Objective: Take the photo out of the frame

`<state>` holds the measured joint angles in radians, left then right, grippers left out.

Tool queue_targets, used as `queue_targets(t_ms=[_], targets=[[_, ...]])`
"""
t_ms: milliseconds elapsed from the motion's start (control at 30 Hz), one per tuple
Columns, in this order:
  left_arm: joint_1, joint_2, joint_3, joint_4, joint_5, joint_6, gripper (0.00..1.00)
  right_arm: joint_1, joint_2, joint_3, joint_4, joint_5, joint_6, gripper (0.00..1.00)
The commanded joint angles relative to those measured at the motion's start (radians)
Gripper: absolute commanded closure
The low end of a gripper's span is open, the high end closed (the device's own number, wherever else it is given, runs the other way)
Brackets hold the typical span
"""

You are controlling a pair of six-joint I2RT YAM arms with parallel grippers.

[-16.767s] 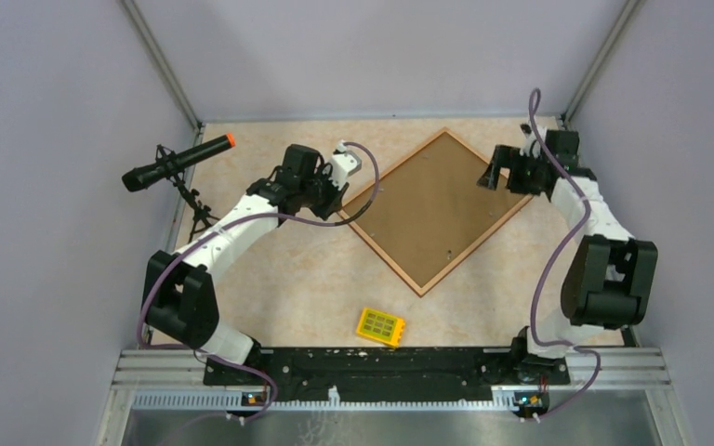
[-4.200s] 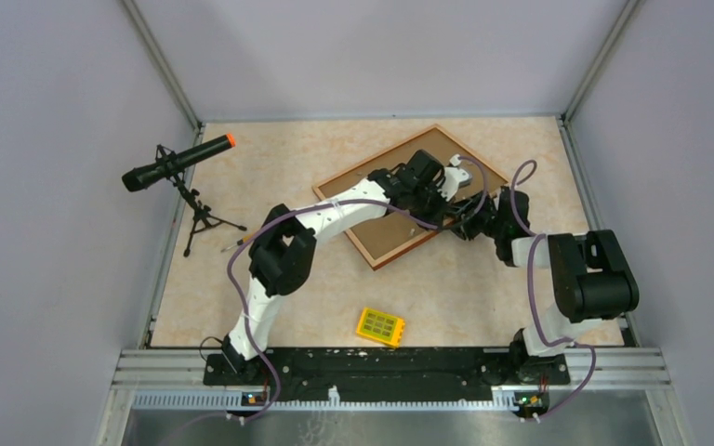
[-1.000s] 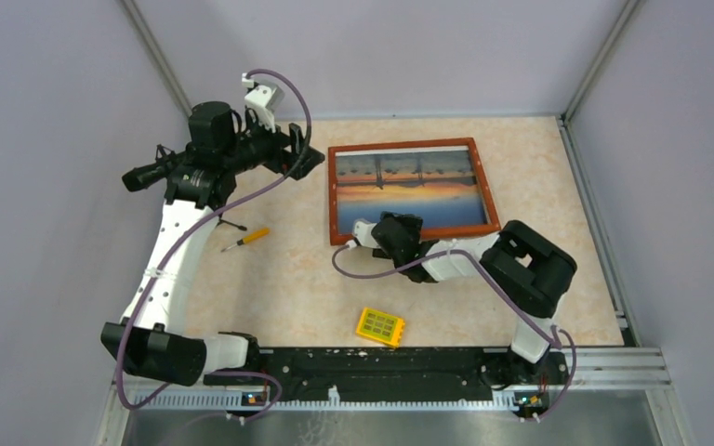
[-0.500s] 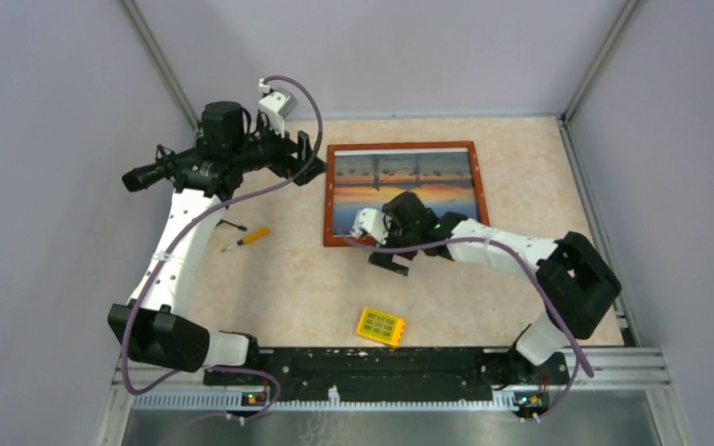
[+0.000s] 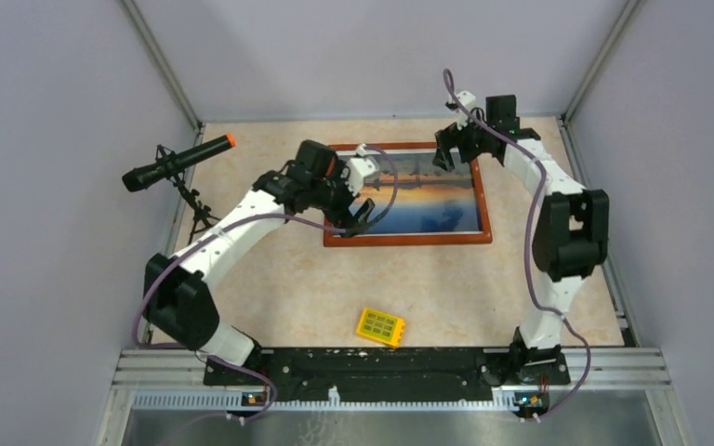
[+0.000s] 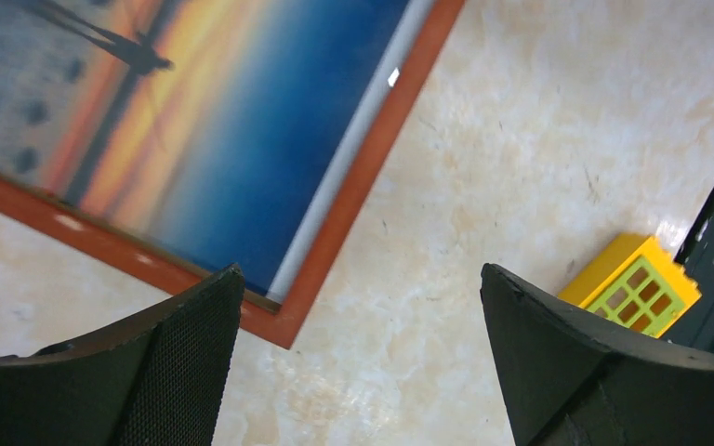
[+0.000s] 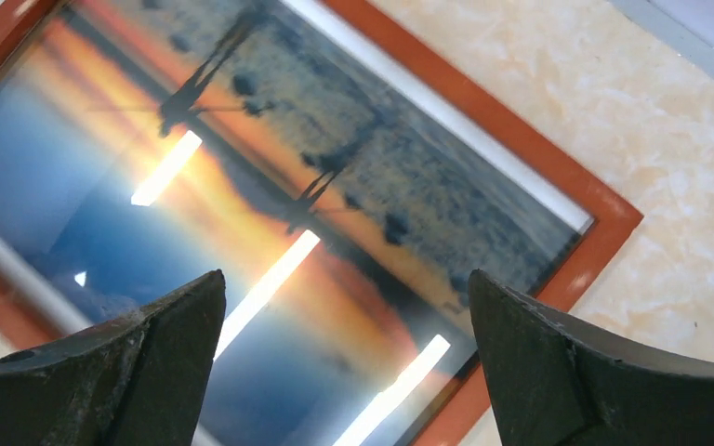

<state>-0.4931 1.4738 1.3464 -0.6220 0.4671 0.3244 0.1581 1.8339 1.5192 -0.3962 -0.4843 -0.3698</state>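
Left claw (image 5: 363, 209) has its fingers apart and empty, over the near-left corner of the frame (image 5: 409, 240). Right claw (image 5: 446, 153) is also spread wide and empty, above the frame's far edge. Frame lies flat, face up, on the tabletop (image 5: 288, 279) with the photo (image 5: 428, 200) inside. 1 yellow block (image 5: 379, 326) sits well apart.

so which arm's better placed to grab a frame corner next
Left, likely: left gripper open over the frame's near corner; right gripper over the photo, corner off to one side.
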Motion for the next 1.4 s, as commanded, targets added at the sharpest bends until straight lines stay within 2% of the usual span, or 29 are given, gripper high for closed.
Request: queue_targets(t_ms=[0,233,367,433,633,733,833,900,1367], targets=[[-0.065,0.071,-0.077,-0.006,-0.11,0.095,0.01,-0.034,0.191,0.209,0.026,-0.076,0.097,0.01],[-0.084,0.147,-0.117,-0.013,-0.029,0.111,0.01,-0.037,0.546,0.678,-0.037,-0.043,0.176,0.01],[-0.097,0.158,-0.174,0.003,-0.017,0.135,0.01,-0.037,0.69,0.873,-0.04,0.0,0.183,0.01],[-0.098,0.167,-0.195,0.015,-0.006,0.138,0.01,-0.037,0.736,0.915,-0.02,0.012,0.189,0.01],[-0.113,0.206,-0.239,0.068,0.008,0.124,0.01,-0.036,0.792,0.884,0.071,0.061,0.228,0.02],[-0.118,0.229,-0.242,0.078,0.009,0.118,0.01,-0.037,0.812,0.879,0.054,0.094,0.212,0.11],[-0.119,0.243,-0.245,0.09,0.001,0.111,0.01,-0.037,0.826,0.871,0.023,0.185,0.169,0.32],[-0.119,0.246,-0.247,0.098,-0.009,0.108,0.01,-0.037,0.834,0.874,-0.008,0.243,0.138,0.4],[-0.116,0.262,-0.267,0.147,-0.097,0.068,0.01,-0.034,0.867,0.849,-0.286,0.301,-0.069,0.74]])
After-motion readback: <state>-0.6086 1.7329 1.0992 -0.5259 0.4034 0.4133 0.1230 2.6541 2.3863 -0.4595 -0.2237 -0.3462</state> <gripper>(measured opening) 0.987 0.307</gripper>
